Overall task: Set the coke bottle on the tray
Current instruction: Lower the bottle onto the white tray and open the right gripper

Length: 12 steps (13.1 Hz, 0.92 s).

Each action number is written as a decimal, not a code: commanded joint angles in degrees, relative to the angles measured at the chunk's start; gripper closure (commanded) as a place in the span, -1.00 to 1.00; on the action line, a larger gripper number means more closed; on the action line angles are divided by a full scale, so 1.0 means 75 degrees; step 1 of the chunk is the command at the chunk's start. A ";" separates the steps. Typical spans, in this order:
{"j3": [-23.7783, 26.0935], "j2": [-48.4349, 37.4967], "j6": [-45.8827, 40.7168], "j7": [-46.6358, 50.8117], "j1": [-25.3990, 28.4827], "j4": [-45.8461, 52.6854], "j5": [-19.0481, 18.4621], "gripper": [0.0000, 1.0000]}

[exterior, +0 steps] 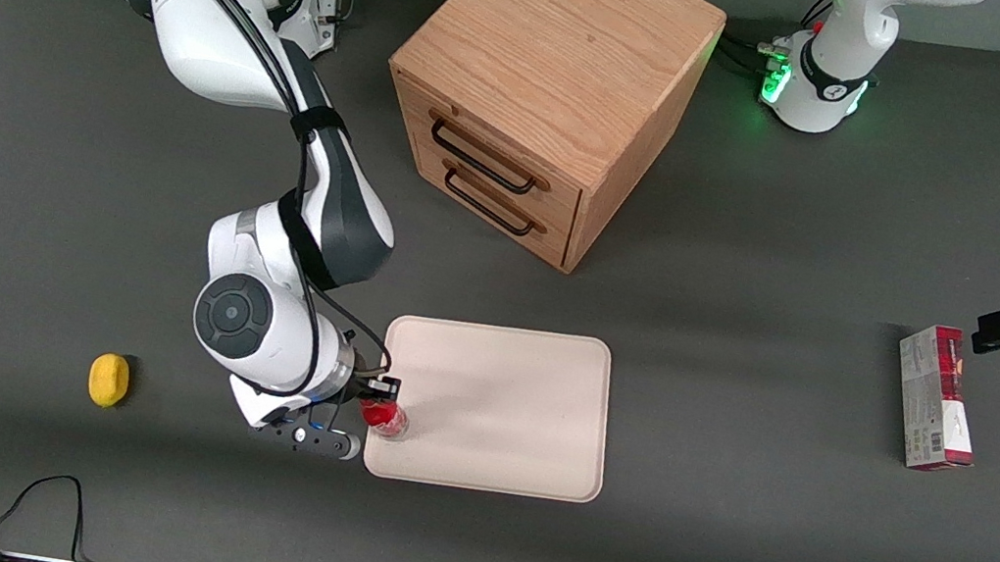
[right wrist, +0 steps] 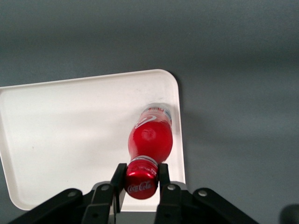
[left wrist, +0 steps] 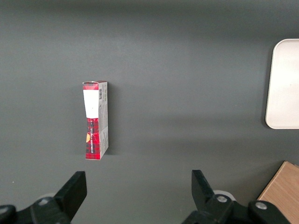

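Observation:
The coke bottle (exterior: 382, 416) (right wrist: 152, 137) is small and red, with a red cap, white script and a clear base. It stands nearly upright over the cream tray (exterior: 512, 402) (right wrist: 70, 126), just inside the tray's edge toward the working arm's end and near the corner closest to the front camera. Its base looks down on the tray surface, though I cannot tell if it touches. My gripper (exterior: 378, 402) (right wrist: 141, 175) is directly above the bottle, shut on its cap, with one finger on each side of it.
A wooden two-drawer cabinet (exterior: 548, 90) stands farther from the front camera than the tray. A yellow lemon (exterior: 109, 379) lies toward the working arm's end. A red-and-grey carton (exterior: 935, 398) (left wrist: 96, 120) lies toward the parked arm's end.

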 commanded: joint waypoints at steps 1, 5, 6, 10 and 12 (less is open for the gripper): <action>-0.0018 0.0166 0.0096 0.0207 0.0034 0.0358 0.0133 1.00; -0.0018 0.0154 0.0191 0.0184 0.0046 0.0346 0.0110 -1.00; -0.0018 0.0154 0.0191 0.0184 0.0046 0.0346 0.0098 -1.00; -0.0029 0.0154 0.0191 0.0184 0.0046 0.0335 0.0098 -1.00; -0.0029 0.0142 0.0179 0.0184 0.0046 0.0323 0.0098 -1.00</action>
